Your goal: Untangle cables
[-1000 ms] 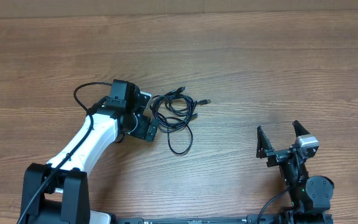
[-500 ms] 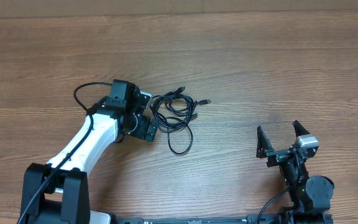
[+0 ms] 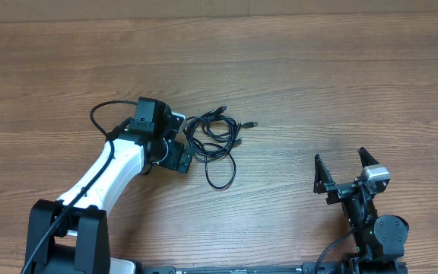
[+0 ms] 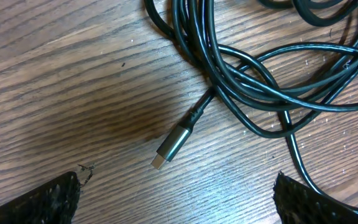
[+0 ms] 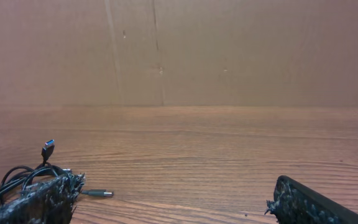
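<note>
Soft, even light falls from above onto the table (image 3: 318,68), fairly bright and warm, with no hard glare on the wood. From overhead the cables (image 3: 211,137) throw only a thin, faint shadow. Close up on the left, a broad soft shadow darkens the wood beside the metal plug (image 4: 173,144), and tiny white glints speckle the cords. The fingertips (image 4: 42,202) in the near corners look soft and grainy. The right wrist view is dimmer and flatter.

table (image 3: 356,76): wood grain, smooth
cables (image 4: 194,31): black plastic jacket, glossy
plug (image 4: 171,145): grey metal, dull shine
left gripper (image 4: 176,202) finger pads (image 4: 48,202): black, rough, grainy
left arm shell (image 3: 112,167): white smooth plastic
back wall (image 5: 229,50): matt brown cardboard
</note>
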